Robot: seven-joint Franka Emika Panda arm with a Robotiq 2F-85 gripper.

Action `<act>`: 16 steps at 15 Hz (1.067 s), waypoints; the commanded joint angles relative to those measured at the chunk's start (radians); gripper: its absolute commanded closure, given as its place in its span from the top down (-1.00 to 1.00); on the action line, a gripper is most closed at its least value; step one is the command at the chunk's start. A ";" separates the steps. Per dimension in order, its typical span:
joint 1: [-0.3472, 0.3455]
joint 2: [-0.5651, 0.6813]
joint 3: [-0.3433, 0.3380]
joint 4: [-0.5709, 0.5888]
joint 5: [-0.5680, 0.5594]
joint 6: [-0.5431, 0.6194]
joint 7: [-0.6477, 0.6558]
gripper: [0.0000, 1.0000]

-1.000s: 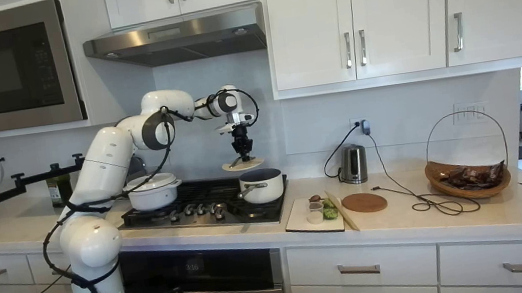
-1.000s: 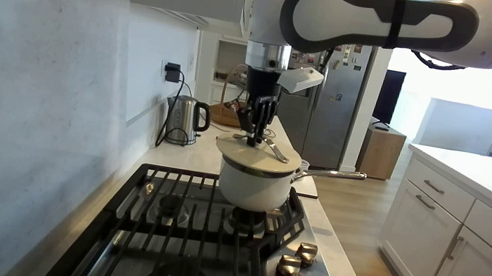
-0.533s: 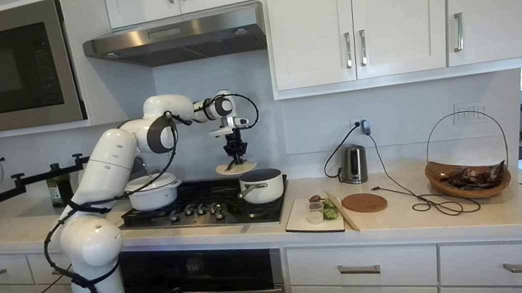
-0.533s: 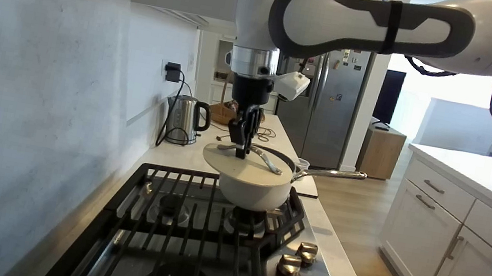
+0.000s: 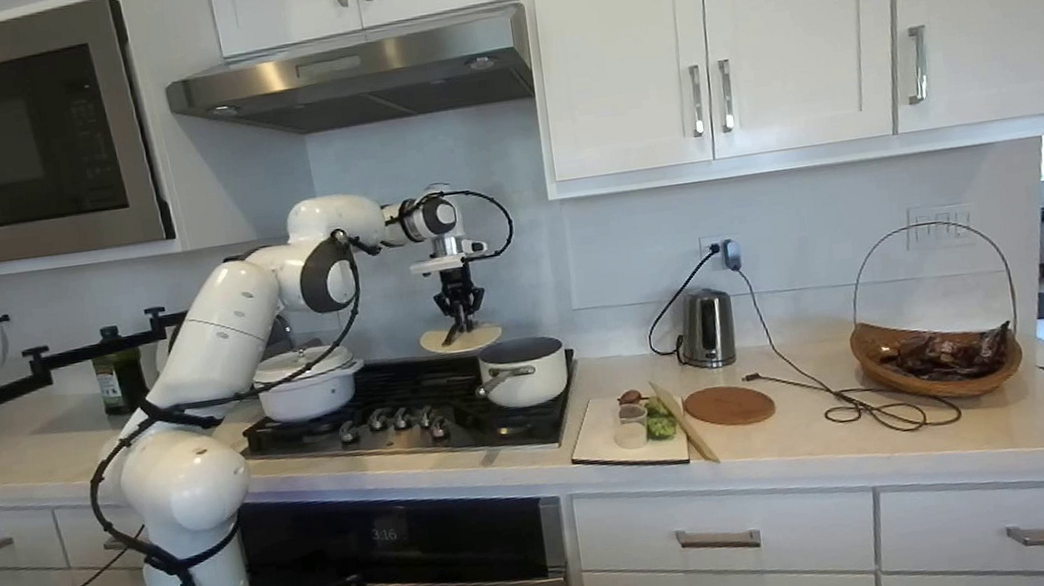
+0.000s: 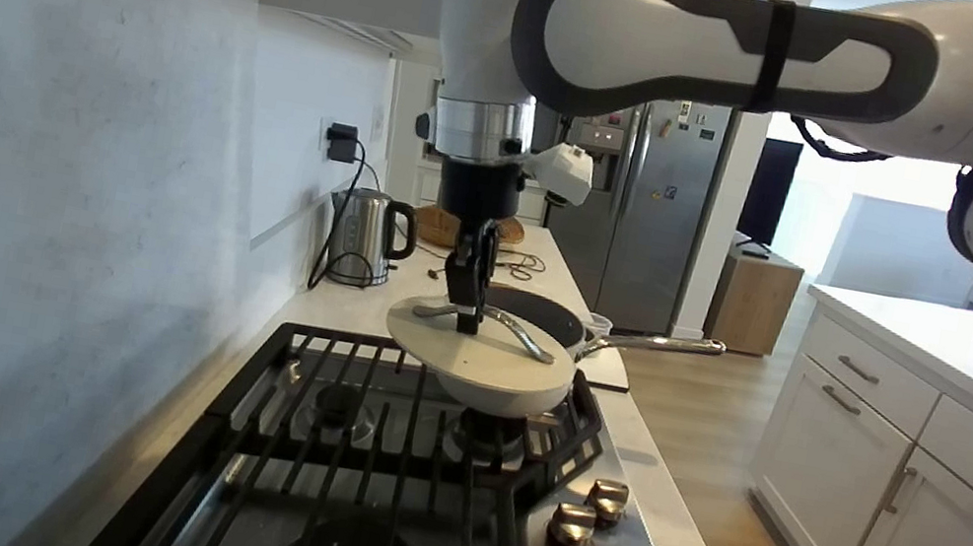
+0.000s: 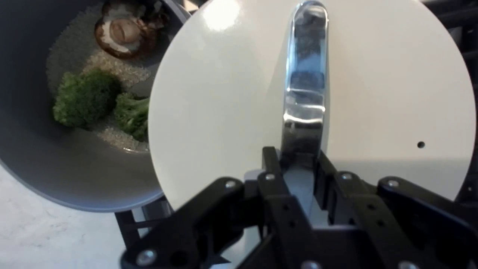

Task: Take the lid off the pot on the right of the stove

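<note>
One black end effector (image 7: 298, 158) clamps the arched metal handle (image 7: 306, 101) of the round cream lid (image 7: 209, 112); farther off the round white pot (image 5: 533, 379) than earlier, it hangs above the black stove (image 6: 353, 461), handle's long axis front to back.

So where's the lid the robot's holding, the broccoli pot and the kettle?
Lid (image 7: 254, 97), wrist view: pale top face.
Pot (image 5: 544, 381), in an exterior view: white outer side.
Kettle (image 5: 709, 331), in an exterior view: steel body.
</note>
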 commanded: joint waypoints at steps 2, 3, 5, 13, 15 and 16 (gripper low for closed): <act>0.045 0.043 0.003 0.121 -0.045 -0.139 -0.081 -0.87; 0.058 0.048 0.000 0.132 -0.062 -0.160 -0.094 -0.87; 0.086 0.060 -0.003 0.154 -0.104 -0.201 -0.120 -0.87; 0.173 0.123 -0.002 0.221 -0.188 -0.265 -0.216 -0.87; 0.192 0.140 -0.005 0.240 -0.195 -0.273 -0.234 -0.87; 0.200 0.150 -0.007 0.251 -0.196 -0.280 -0.241 -0.87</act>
